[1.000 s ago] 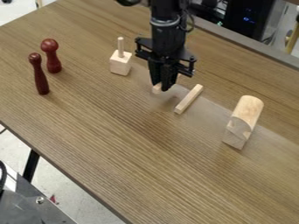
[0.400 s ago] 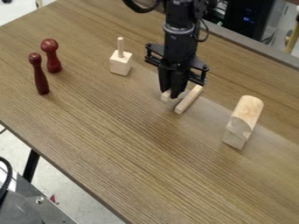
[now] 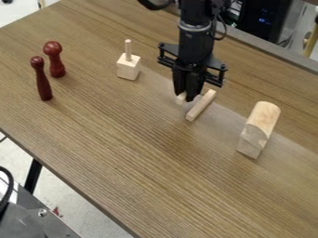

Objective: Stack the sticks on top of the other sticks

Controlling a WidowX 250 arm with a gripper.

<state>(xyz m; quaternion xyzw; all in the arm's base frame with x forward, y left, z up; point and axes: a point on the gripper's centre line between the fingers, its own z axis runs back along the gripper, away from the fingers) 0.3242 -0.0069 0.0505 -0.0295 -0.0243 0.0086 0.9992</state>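
Note:
The black gripper (image 3: 186,95) hangs right of the upper centre, just to the left of a pale wooden stick (image 3: 201,106) lying slanted on the table. Between the fingers is a second pale stick (image 3: 181,98), its near end poking out at the left fingertip and the rest hidden behind the gripper. The held stick is close beside the lying one; whether it is clear of the tabletop I cannot tell.
Two dark red pins (image 3: 56,62) (image 3: 43,83) stand at the left of the wooden table (image 3: 142,153). Behind them to the right is a block with an upright peg (image 3: 129,67). A larger pale block with a rounded part (image 3: 258,128) sits at the right.
My gripper has moved to the right with the held stick, coming closer to the lying stick, and most recently a little upward in the view. The lying stick has kept its place.

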